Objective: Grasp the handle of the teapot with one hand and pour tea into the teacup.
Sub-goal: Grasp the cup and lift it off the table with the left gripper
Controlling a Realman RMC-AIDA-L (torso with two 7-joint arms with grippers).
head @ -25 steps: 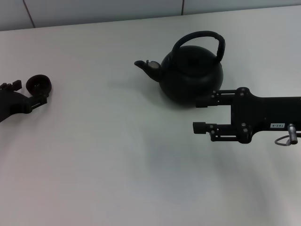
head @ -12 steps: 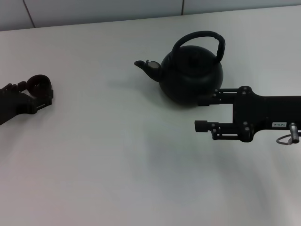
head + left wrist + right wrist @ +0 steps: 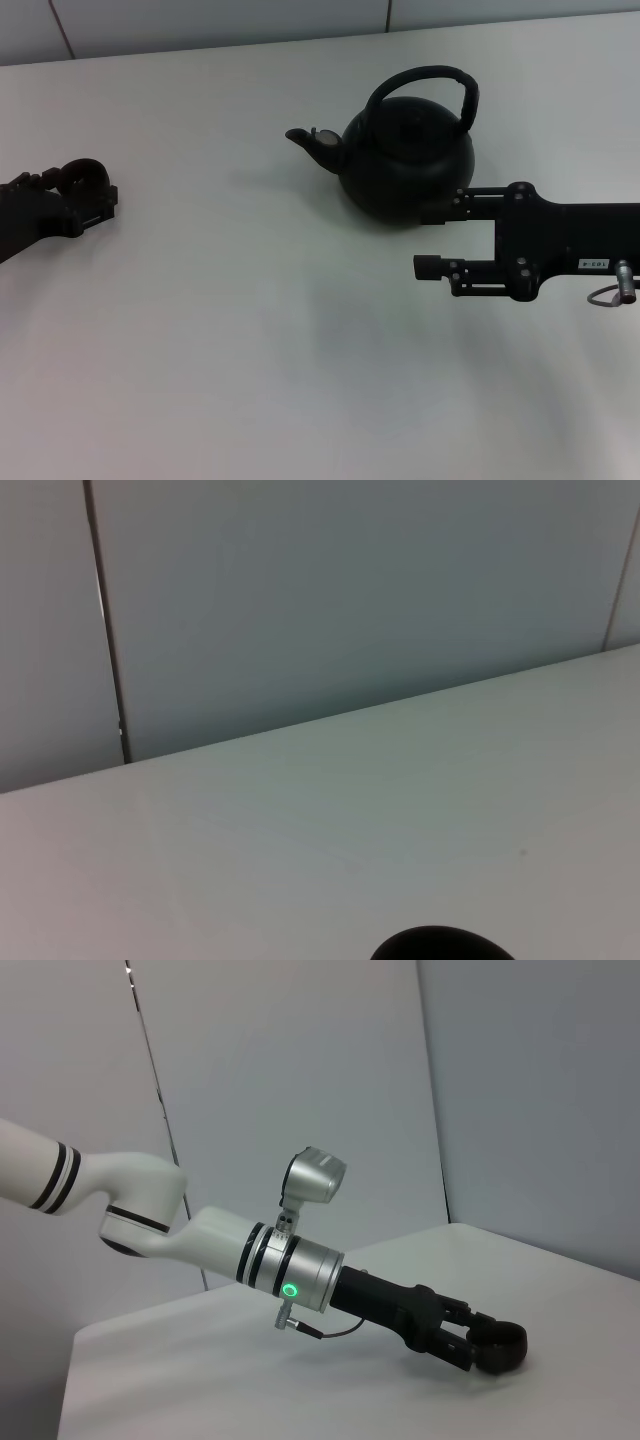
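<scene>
From the head view, the teapot [image 3: 405,160] stands upright on the white worktop [image 3: 250,330], handle [image 3: 425,85] arched above it. The right gripper [image 3: 425,240] sits just beside the teapot's base, jaws wide apart, holding nothing. Far to the teapot's spout side, the left gripper [image 3: 95,200] is closed around the teacup [image 3: 85,180].

In the right wrist view, the left gripper [image 3: 480,1345] clasps the teacup [image 3: 497,1348] just above the worktop [image 3: 250,1380].

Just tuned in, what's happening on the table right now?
The left gripper is shut on the small black teacup at the left of the white table. The right gripper is open, beside the base of the black teapot; its handle is ungrasped, so no pouring yet.
</scene>
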